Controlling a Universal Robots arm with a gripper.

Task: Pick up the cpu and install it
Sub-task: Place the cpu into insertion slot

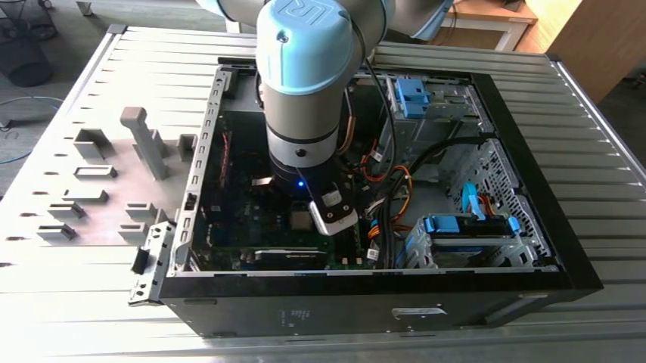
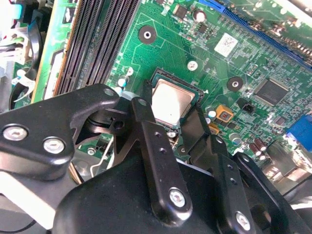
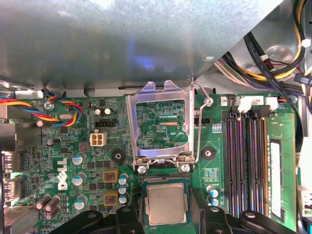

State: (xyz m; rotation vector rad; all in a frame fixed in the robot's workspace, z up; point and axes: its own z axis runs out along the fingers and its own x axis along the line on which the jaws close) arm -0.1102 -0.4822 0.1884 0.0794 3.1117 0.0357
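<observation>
The cpu flanked by the gripper — clenched or released, we cannot tell; we judge it light, stiff, fragile — hold its edges.

Both wrist views close over motherboard

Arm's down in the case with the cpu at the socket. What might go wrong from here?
1. I cannot tell whether the cpu sits flat in its socket; pressing it while tilted could bend contacts.
2. The raised retention frame and its wire lever stand right next to the gripper; a sideways move might catch them.
3. Orange cables run close beside the arm in the exterior view and may snag.
</observation>
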